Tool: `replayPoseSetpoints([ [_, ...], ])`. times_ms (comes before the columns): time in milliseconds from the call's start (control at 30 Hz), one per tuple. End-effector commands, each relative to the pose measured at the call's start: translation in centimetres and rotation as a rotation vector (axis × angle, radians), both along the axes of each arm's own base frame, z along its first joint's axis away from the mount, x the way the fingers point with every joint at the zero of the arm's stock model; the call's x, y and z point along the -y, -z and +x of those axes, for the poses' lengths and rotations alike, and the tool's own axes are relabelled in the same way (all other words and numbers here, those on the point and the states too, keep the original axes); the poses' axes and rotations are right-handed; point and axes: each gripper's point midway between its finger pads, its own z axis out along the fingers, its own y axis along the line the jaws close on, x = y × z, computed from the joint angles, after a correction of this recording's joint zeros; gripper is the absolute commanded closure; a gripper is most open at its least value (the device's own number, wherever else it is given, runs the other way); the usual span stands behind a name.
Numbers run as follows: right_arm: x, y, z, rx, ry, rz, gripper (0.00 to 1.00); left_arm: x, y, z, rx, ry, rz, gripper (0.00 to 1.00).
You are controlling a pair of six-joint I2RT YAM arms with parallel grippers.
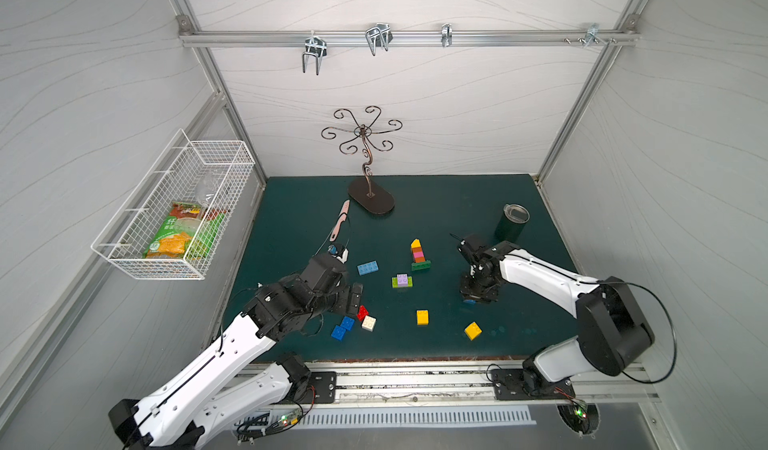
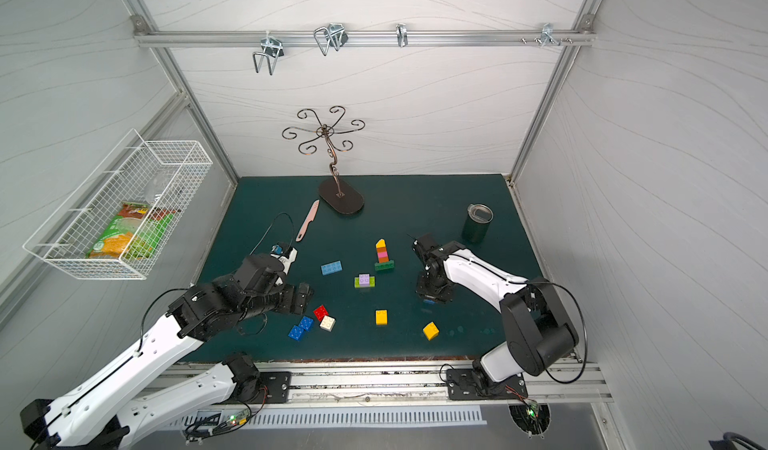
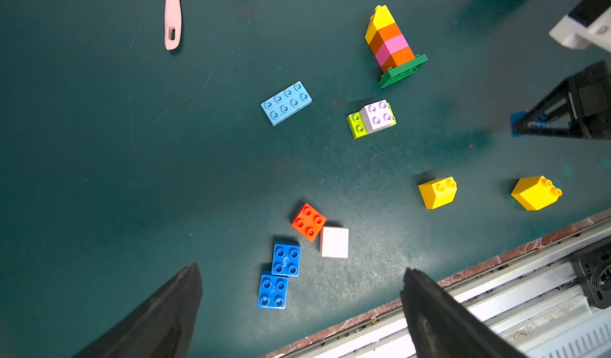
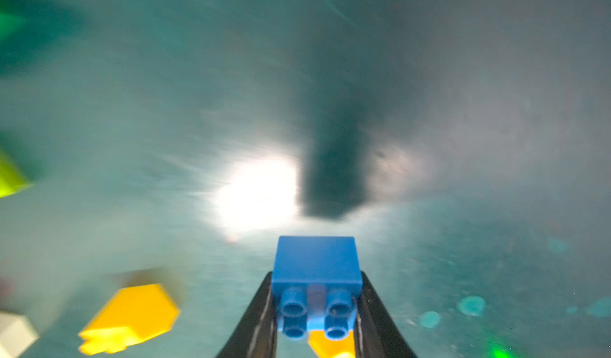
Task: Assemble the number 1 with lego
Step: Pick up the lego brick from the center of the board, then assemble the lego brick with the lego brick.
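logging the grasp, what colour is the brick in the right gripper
Blue; the square brick shows best in the right wrist view.

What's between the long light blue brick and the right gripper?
A lilac brick on a lime brick, clear of the right gripper; both top views and the left wrist view show it.

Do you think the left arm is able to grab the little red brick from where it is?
Probably yes. The left gripper is open and close to the red brick, with nothing lying over it. The white brick sits right against one side, so a finger might bump it.
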Motion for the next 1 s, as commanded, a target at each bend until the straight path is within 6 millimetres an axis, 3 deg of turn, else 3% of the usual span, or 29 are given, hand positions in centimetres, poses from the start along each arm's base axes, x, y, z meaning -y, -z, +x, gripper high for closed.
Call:
replayPoseSetpoints([
  [0, -1.9, -1.2, 0.7, 0.004, -0.026, -0.01, 0.78, 0.5, -1.4, 0.7, 0.05, 0.003, -0.031, 0.01],
  [233, -7.7, -3.6, 2.6, 0.033, -0.109, 0.009, 0.79, 0.2, -1.8, 0.5, 0.068, -0.003, -0.042, 0.01],
  [500, -13.5, -3.7, 3.6, 0.017, -0.179, 0.045, 0.81, -0.1, -2.3, 0.4, 0.092, -0.007, -0.058, 0.01],
  [700, -16.1, -3.1, 3.9, -0.007, -0.21, 0.068, 0.9, -0.2, -2.7, 0.2, 0.107, -0.007, -0.073, 0.01],
  [967, -17.8, -2.2, 4.3, -0.025, -0.239, 0.04, 0.91, -0.2, -2.8, 0.1, 0.109, -0.002, -0.079, 0.01],
])
